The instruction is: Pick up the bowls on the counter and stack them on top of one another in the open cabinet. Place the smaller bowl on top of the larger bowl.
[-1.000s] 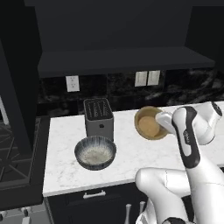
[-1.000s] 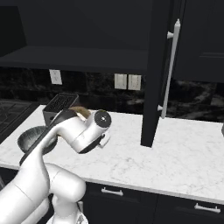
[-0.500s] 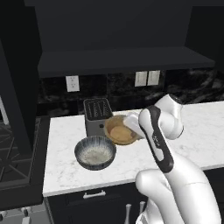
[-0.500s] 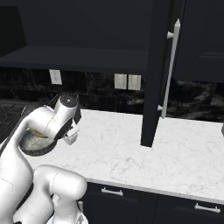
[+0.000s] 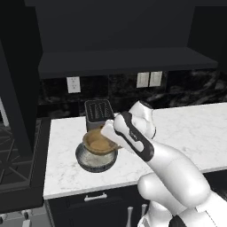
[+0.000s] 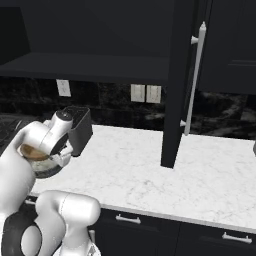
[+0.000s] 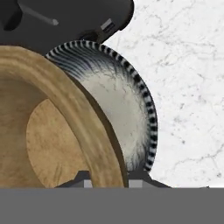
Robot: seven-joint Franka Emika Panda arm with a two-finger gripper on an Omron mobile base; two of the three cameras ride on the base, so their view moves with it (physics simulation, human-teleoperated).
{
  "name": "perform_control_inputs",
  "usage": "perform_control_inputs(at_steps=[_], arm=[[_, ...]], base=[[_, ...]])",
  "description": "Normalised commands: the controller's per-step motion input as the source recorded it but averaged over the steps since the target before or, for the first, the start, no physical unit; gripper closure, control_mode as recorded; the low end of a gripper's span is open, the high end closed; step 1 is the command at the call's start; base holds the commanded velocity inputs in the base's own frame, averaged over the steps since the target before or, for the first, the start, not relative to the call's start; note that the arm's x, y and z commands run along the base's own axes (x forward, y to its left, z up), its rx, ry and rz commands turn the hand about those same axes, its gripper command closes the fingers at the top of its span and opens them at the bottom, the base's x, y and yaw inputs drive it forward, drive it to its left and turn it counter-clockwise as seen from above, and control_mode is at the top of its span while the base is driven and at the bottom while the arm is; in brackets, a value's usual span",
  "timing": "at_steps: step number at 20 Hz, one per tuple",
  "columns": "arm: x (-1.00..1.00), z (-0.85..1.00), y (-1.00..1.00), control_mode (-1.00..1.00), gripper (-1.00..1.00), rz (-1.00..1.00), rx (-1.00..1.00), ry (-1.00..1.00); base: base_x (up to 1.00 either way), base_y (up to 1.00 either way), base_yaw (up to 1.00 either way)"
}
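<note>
Left base view: the gripper (image 5: 106,133) carries the smaller bowl (image 5: 98,141) over the larger bowl (image 5: 95,157), which sits on the counter (image 5: 186,133) in front of a dark toaster (image 5: 99,112); the open cabinet (image 5: 124,60) spans the wall above.

Right base view: the smaller bowl (image 6: 31,151) hangs above the larger bowl (image 6: 46,168), near the counter's (image 6: 165,175) left end.

Hand view: the jaws pinch the rim of the smaller bowl (image 7: 48,131); the larger bowl (image 7: 120,105) lies beneath and offset to one side.

To do this step well, centre the smaller bowl over the larger before lowering (the overlap appears only partial), keep it level, and release only once it is seated, so that it does not slide off the rim.
</note>
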Motion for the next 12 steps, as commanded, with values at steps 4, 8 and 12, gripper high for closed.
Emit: perform_control_inputs(at_steps=[4, 8, 12], arm=[[0.14, -0.40, 0.40, -1.00, 1.00, 0.00, -0.13, 0.02], [0.41, -0.24, 0.30, -1.00, 1.00, 0.00, -0.04, 0.00], [0.32, -0.32, 0.13, -1.00, 1.00, 0.00, -0.03, 0.00]], base=[[0.00, 0.00, 0.00], [0.00, 0.00, 0.00], [0.00, 0.00, 0.00]])
